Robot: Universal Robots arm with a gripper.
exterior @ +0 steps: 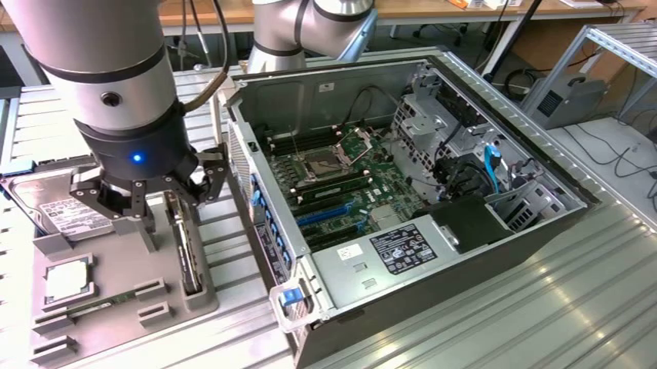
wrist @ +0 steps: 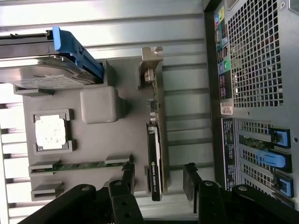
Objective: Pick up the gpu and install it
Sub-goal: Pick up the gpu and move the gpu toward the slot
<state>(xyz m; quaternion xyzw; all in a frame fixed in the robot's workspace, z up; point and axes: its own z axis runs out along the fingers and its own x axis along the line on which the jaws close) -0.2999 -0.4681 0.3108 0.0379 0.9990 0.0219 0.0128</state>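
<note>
Black flat gpu card (wrist: 155, 154) with metal end bracket: stands on edge in the grey plastic holder tray (exterior: 121, 265), beside the open computer case (exterior: 359, 307).
Robot claw (exterior: 154, 198): released, jaws wide, hovering over the card, one finger each side.

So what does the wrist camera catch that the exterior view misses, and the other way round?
The wrist view faces the outer back of the computer case, with its vent grille and coloured sockets. The exterior view looks into the open case: the motherboard, its processor socket and a blue cable. Both show the gpu standing on edge in the grey holder, the open gripper poised over it with a finger either side, plus the hard drive, a processor chip and a memory stick.
</note>
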